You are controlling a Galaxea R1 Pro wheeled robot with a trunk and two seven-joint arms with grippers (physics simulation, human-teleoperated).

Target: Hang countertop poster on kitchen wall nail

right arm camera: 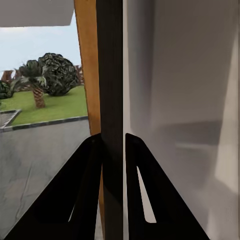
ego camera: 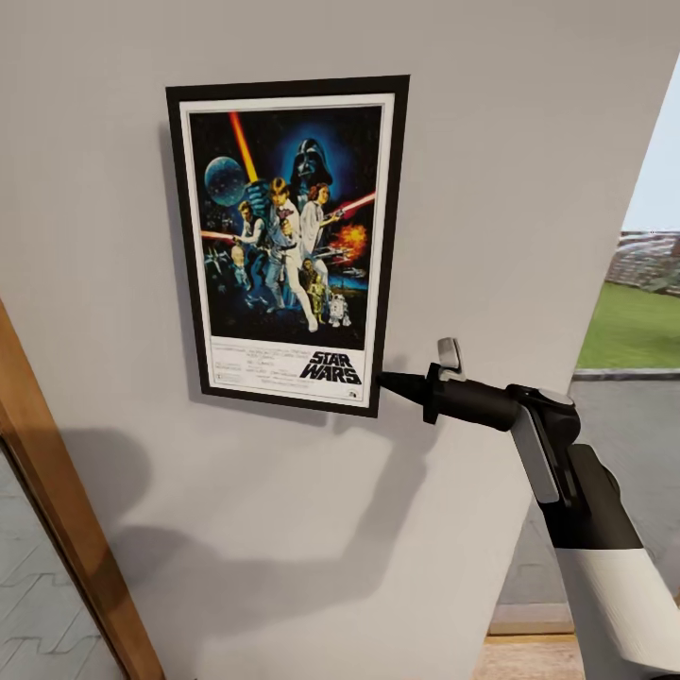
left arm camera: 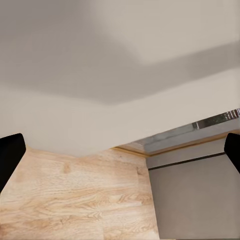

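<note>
So the poster (ego camera: 288, 244) is held a little off the wall (ego camera: 491, 151), up high. The right end effector (ego camera: 389, 382) comes in from the right, clamped on its lower right corner. A door frame (ego camera: 66, 529) is off to the left, lawn (ego camera: 631, 326) at far right.

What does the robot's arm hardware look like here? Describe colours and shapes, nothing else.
The right arm has a white lower shell, then a black segment with a grey strip and a black cylindrical wrist. The right claw is black with tapering, wedge-shaped fingers. The left claw's fingers are plain black. No cables or markings show.

Pale wall (ego camera: 529, 142), wooden doorframe (ego camera: 66, 529), plank floor (left arm camera: 75, 200).
</note>
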